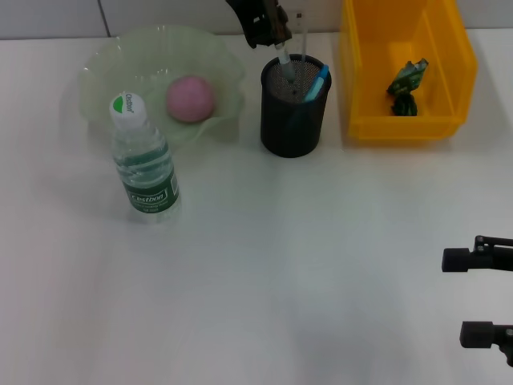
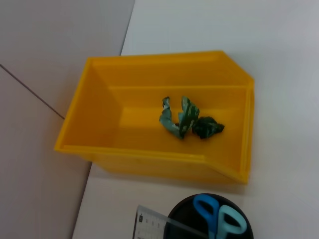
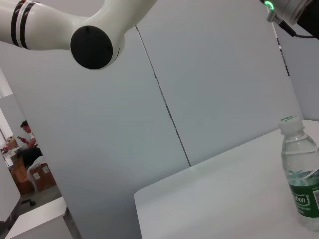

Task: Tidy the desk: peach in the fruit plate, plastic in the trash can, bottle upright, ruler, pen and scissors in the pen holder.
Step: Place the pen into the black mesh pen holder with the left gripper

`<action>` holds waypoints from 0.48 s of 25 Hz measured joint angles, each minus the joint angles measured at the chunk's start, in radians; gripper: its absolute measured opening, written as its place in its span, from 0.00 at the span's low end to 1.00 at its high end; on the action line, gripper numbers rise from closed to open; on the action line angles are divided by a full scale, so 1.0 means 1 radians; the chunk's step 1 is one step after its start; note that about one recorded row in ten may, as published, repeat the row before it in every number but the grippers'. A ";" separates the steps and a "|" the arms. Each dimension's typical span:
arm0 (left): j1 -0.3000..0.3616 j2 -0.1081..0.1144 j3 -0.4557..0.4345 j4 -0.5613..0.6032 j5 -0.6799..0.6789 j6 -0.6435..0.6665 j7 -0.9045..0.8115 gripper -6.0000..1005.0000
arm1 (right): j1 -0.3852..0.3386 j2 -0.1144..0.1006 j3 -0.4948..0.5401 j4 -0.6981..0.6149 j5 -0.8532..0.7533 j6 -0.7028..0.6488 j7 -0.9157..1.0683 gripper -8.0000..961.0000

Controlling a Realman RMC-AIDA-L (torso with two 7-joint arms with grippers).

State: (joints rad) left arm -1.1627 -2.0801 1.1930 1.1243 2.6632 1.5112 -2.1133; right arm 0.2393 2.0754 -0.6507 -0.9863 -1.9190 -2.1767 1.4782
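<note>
On the white desk point(image 1: 264, 265), the left gripper point(image 1: 264, 28) pinches a pen point(image 1: 286, 60) above the pen holder point(image 1: 292, 112) holding scissors point(image 1: 318, 80).

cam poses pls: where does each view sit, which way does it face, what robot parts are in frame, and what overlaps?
Head: above the table, looking forward and down; left hand over the pen holder, right hand parked at the near right edge.
Left wrist: looks down into the yellow bin holding crumpled plastic; no robot parts visible.
Right wrist: low, facing sideways past the bottle to the wall; left arm overhead.
Shared: bin, plastic, holder in head and left wrist; bottle in head and right wrist.
</note>
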 joint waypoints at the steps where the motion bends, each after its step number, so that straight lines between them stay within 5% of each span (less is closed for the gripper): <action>1: 0.000 0.000 0.000 0.000 0.000 0.000 0.000 0.23 | 0.000 0.000 0.000 0.000 0.000 0.000 0.000 0.87; 8: 0.010 0.000 0.040 -0.011 0.000 -0.032 -0.017 0.26 | -0.002 0.000 0.001 0.000 0.000 0.000 0.002 0.87; 12: 0.041 0.001 0.026 0.050 -0.065 -0.032 -0.022 0.44 | -0.005 0.000 0.007 -0.005 0.000 -0.001 0.002 0.87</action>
State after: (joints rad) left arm -1.1219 -2.0795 1.2192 1.1739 2.5980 1.4788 -2.1354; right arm 0.2340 2.0754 -0.6440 -0.9908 -1.9189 -2.1780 1.4804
